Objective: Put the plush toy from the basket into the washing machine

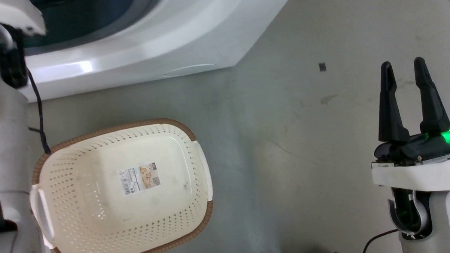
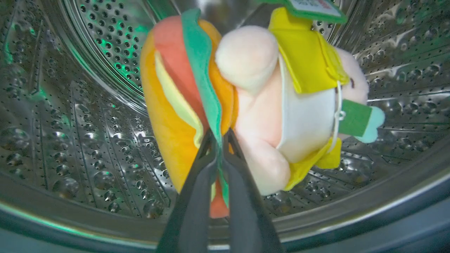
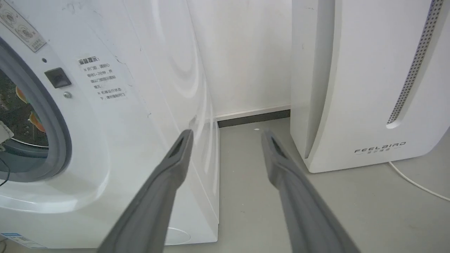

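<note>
In the left wrist view my left gripper [image 2: 219,135] is shut on the green edge of the plush toy [image 2: 246,102], a pink figure in yellow joined to an orange-red-green hamburger. The toy hangs inside the shiny steel drum [image 2: 88,105] of the washing machine [image 1: 140,51]. The cream basket [image 1: 124,191] with its brown rim lies on the floor below the machine in the head view, holding nothing but its label sticker. My right gripper [image 1: 404,66] stands open at the lower right, over bare floor; its fingers [image 3: 175,165] point at the machine's right side.
The white FEELBIRD appliance [image 3: 369,80] stands right of the washing machine [image 3: 116,123], with a narrow gap of grey floor between them. A white cable [image 3: 418,184] runs on the floor by it. My left arm [image 1: 4,130] fills the head view's left edge.
</note>
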Motion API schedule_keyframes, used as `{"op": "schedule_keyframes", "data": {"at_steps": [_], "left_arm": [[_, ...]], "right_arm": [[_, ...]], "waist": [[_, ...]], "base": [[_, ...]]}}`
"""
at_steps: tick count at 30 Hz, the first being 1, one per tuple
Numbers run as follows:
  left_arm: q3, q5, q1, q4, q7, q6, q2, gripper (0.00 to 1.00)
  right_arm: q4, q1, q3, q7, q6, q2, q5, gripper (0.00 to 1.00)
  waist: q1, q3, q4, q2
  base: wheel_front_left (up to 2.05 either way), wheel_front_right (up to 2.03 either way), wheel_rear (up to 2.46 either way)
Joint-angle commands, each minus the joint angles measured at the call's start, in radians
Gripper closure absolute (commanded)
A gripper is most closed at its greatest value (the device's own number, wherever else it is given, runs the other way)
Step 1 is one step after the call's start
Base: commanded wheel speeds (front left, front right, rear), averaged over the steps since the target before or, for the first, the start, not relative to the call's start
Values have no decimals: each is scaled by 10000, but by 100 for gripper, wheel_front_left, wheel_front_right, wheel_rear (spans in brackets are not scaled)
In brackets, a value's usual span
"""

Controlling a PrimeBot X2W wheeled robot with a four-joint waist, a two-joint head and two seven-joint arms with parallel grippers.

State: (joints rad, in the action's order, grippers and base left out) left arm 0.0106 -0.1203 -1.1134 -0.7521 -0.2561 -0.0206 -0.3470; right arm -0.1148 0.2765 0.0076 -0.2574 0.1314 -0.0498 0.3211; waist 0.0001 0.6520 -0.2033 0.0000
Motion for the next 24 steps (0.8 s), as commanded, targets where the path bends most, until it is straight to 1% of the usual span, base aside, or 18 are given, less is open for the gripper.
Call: {"op": "schedule_keyframes", "data": {"at_steps": [1, 6, 11, 12, 13, 15, 19, 24], "left_arm": [[-52, 41, -268, -2, -57, -45, -73, 100], [-251, 21, -854, -219, -57, -103, -386, 100], [-508, -161, -1081, -403, -57, -46, -546, 100], [-521, -165, -1089, -464, -57, -38, -560, 92], [-501, -135, -1091, -510, -57, -30, -573, 0], [-437, -125, -1075, -575, -57, 120, -546, 0], [-346, -53, -854, -671, -57, 194, -426, 0], [-291, 24, -256, -592, -57, 142, -159, 0]], "right_arm": [[-75, 192, 17, -44, -7, -4, 40, 0], [-115, 323, 16, -44, -7, -4, 114, 0], [-92, 312, 52, -44, -7, -4, 102, 0], [-80, 311, 45, -44, -7, -4, 100, 0], [-60, 311, 39, -44, -7, -4, 99, 0], [-14, 312, 40, -44, -7, -4, 76, 0], [82, 288, 100, -44, -7, -4, 12, 0], [173, 168, 130, -44, -7, -4, -93, 0]], "waist": [[-1, 325, -236, 0], [-1, 693, -421, 0], [-1, 797, -461, 0], [-1, 797, -449, 0], [-1, 792, -432, 0], [-1, 743, -391, 0], [-1, 509, -290, 0], [-1, -14, -143, 0]], "base": [[0, 0, 0], [0, 0, 0], [0, 0, 0], [0, 0, 0], [0, 0, 0], [0, 0, 0], [0, 0, 0], [0, 0, 0]]}}
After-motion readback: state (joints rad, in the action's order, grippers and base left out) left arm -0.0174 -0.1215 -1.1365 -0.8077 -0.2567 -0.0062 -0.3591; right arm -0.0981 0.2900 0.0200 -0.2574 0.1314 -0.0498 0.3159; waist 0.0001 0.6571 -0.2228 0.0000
